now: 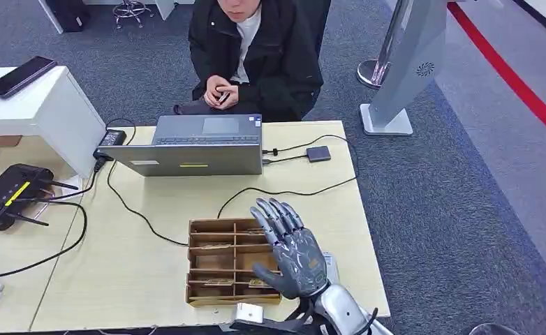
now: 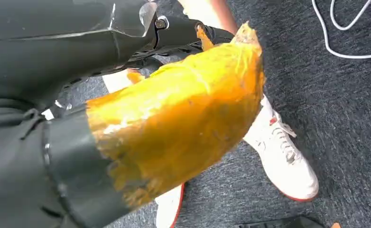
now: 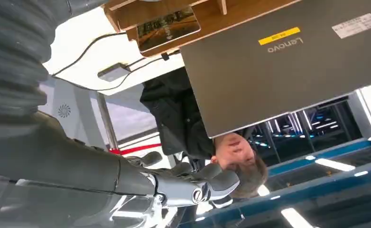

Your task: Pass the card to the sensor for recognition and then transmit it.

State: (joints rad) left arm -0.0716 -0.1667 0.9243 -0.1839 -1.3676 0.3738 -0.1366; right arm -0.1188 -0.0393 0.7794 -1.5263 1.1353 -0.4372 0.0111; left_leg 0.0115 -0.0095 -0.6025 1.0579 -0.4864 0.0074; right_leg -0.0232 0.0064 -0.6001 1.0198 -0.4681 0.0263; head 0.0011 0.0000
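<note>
The laptop stands behind the wooden tray on the table.

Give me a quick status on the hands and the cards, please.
Right hand open, above the card box. Cards in their slots, none picked. Left hand: state unclear. Sensor beside laptop, path clear.

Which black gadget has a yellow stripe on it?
The black router with antennas, at the far left of the table. The power brick and the small square box by the laptop are plain.
</note>
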